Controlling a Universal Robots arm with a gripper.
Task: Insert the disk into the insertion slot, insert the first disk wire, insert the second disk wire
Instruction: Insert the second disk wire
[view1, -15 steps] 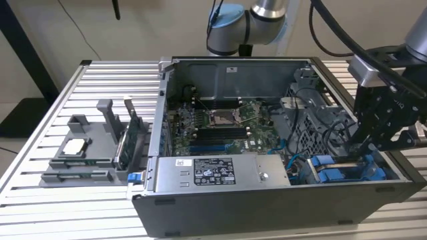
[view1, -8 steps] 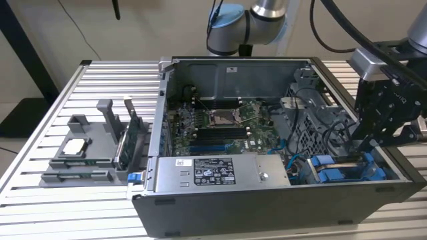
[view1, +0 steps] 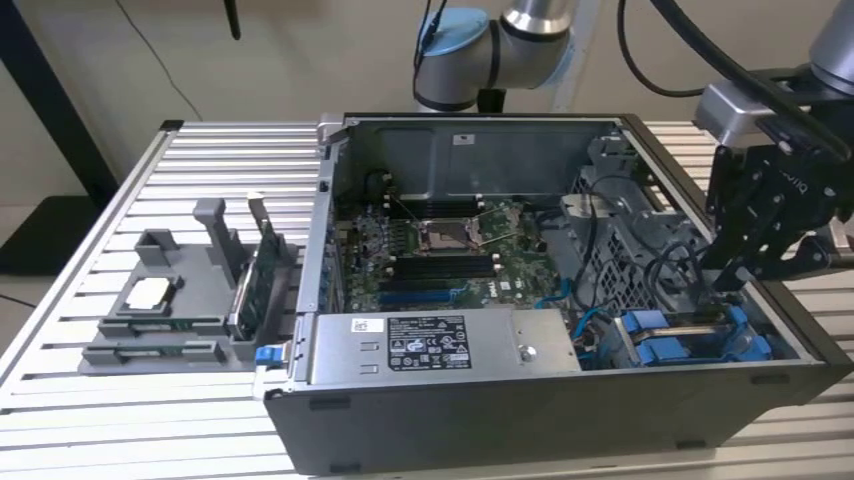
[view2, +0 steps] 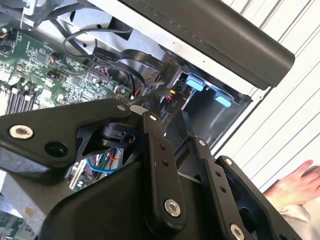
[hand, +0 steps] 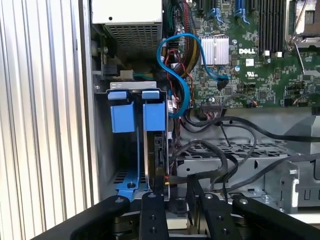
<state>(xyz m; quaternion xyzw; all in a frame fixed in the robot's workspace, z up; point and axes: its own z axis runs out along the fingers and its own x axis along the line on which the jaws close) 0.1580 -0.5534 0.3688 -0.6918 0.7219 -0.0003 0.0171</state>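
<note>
The disk (hand: 159, 155) stands edge-on in the insertion slot (hand: 131, 185), behind the blue tabs, with an empty bay beside it. In the exterior view the slot (view1: 694, 338) is at the case's near corner on the exterior view's right. My gripper (view1: 733, 283) hangs straight above it. In both wrist views my gripper (hand: 173, 194) (view2: 167, 106) sits at the disk's end, its fingers (hand: 152, 205) closed around the connector of a black disk wire (hand: 200, 176). That connector meets the disk's edge. Other wires, black and blue, loop beside it.
The open computer case (view1: 534, 420) lies on a slatted table (view1: 160, 420), its motherboard (view1: 454, 250) and silver power supply (view1: 441, 345) exposed. A grey fixture (view1: 174, 300) with a green card stands at the exterior view's left. A person's hand (view2: 300, 185) rests outside the case.
</note>
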